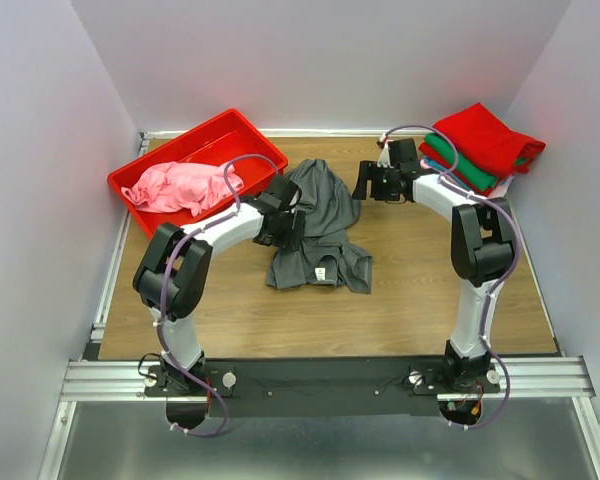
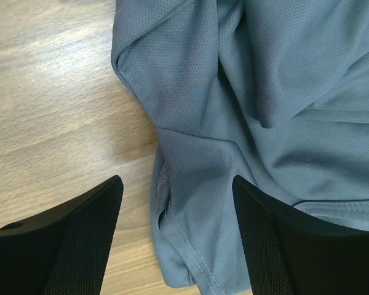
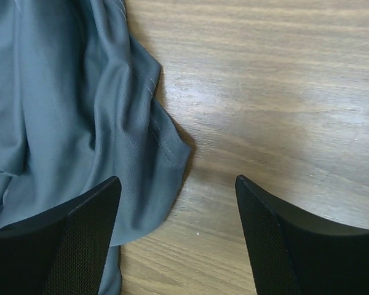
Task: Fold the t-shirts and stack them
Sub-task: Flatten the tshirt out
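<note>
The left hand [image 2: 177, 184] is spread wide and pinches nothing. It straddles a doubled hem of the dark grey t-shirt [image 2: 264, 110]; in its own view, cloth runs off toward 12 and 3 o'clock and bare surface [image 2: 49, 92] lies at 9. The right hand [image 3: 177, 181] is also spread and empty, with a hem corner of the same shirt reaching in from 9 o'clock and wood at 3.

From above, the shirt lies crumpled mid-surface, long axis roughly 12 to 6, collar toward 6. The left hand sits on its 9 o'clock edge, the right just off its 1 o'clock corner, so each is near its own side. The open room is at 6 o'clock. The red bin [image 1: 175, 143] holding the pink t-shirt [image 1: 180, 187] crowds 10 o'clock, and the stack of red and green t-shirts [image 1: 485, 140] sits at 2.
</note>
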Available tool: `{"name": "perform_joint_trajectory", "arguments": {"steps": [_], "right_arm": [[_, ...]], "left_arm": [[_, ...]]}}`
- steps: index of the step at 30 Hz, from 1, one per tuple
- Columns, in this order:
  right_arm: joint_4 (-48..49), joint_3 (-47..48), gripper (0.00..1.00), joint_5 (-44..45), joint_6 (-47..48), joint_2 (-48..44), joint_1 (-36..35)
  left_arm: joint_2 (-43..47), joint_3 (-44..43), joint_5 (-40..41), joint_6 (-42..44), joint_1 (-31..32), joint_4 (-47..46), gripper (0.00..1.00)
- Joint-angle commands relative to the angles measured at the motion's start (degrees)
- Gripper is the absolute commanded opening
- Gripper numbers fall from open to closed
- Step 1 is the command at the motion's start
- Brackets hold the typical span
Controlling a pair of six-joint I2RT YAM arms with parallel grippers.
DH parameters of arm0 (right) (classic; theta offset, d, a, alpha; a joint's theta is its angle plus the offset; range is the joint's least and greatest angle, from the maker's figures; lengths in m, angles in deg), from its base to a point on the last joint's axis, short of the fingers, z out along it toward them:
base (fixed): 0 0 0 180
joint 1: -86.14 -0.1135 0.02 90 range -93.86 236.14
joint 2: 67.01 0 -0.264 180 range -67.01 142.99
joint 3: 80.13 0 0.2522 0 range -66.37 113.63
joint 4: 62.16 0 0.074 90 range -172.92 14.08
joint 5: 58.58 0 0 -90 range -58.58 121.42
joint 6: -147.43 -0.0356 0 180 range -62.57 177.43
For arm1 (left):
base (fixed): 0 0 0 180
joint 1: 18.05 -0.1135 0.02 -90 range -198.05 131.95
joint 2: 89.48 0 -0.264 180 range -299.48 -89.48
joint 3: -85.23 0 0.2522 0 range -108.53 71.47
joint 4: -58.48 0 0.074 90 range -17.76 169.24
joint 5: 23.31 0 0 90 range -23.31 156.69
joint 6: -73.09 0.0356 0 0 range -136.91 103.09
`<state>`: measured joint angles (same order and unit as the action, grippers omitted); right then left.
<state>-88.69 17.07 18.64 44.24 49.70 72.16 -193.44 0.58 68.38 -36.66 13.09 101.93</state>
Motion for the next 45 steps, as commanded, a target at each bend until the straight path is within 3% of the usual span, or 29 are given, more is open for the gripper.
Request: {"name": "perform_joint_trajectory", "arguments": {"steps": [1, 13, 24, 27, 30, 31, 33, 34, 36, 45], "right_arm": [[-3.2, 2.5, 0.81, 1.7, 1.3, 2.4, -0.9], [-4.7, 5.7, 0.71, 1.1, 2.2, 7.4, -1.5], [-6.3, 7.6, 0.5, -0.8, 2.3, 10.8, -1.7], [-6.6, 7.8, 0.41, -2.2, 2.4, 11.1, -1.7], [-7.0, 8.0, 0.25, -4.3, 2.3, 11.7, -1.7], [-7.0, 7.9, 0.14, -4.6, 2.0, 12.0, -1.7], [-7.2, 8.0, 0.02, -4.7, 1.6, 12.1, -1.7], [-7.3, 7.9, 0.02, -4.3, 1.6, 11.7, -1.6], [-7.8, 7.6, 0.02, -2.0, 1.5, 10.7, -1.5], [-14.4, -1.4, 0.01, 10.0, -1.0, -1.0, 3.7]], "left_arm": [[-1.9, 0.7, 0.0, 0.2, 0.1, 1.2, 0.79], [-4.7, 2.0, -1.4, 1.3, 0.0, -0.7, 0.73], [-5.0, 2.7, -1.4, 2.0, -0.2, -1.2, 0.53], [-5.0, 2.7, -1.4, 2.2, -0.3, -1.5, 0.47], [-5.2, 2.5, -1.4, 2.2, -0.5, -1.7, 0.45], [-5.1, 2.3, -1.2, 2.2, -0.5, -1.7, 0.45], [-5.5, 1.4, -0.3, 2.5, -1.0, -1.5, 0.32], [-5.8, 0.8, 0.1, 3.0, -1.2, -1.4, 0.16], [-7.0, -0.9, 1.5, 3.7, -1.6, -1.0, 0.0], [-17.0, -27.0, 13.1, 10.1, -1.8, 7.2, 0.0]]}}
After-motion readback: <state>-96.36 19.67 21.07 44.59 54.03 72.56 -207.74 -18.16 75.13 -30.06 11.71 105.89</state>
